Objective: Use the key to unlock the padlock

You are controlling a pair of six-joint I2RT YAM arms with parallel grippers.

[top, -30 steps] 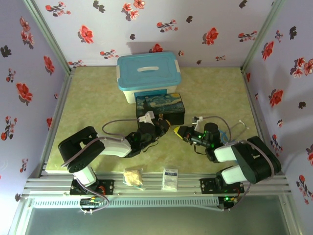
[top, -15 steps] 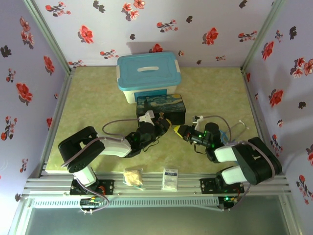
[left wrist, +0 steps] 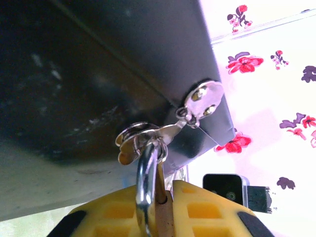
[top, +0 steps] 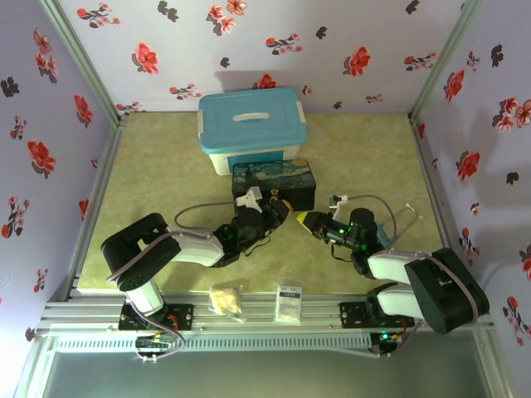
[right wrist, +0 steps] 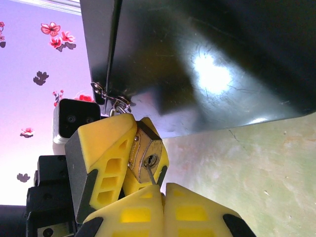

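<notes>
Left gripper [left wrist: 165, 200] pinches padlock [right wrist: 147, 154], hung on hasp [left wrist: 148, 136] at tin's [right wrist: 207, 64] front edge. Right gripper [right wrist: 163, 195] pinches key [right wrist: 152, 175], tip at keyhole. I'd square key to slot, seat fully before turning, left bracing lock.

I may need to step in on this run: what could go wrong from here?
1. The key is thin and pinched at the very tips of the right gripper; pushed off-axis at the keyhole of the padlock, it could slip or bend.
2. The shackle hangs in the hasp of the tin; a hard twist might turn the padlock in the left gripper or tug the tin.
</notes>
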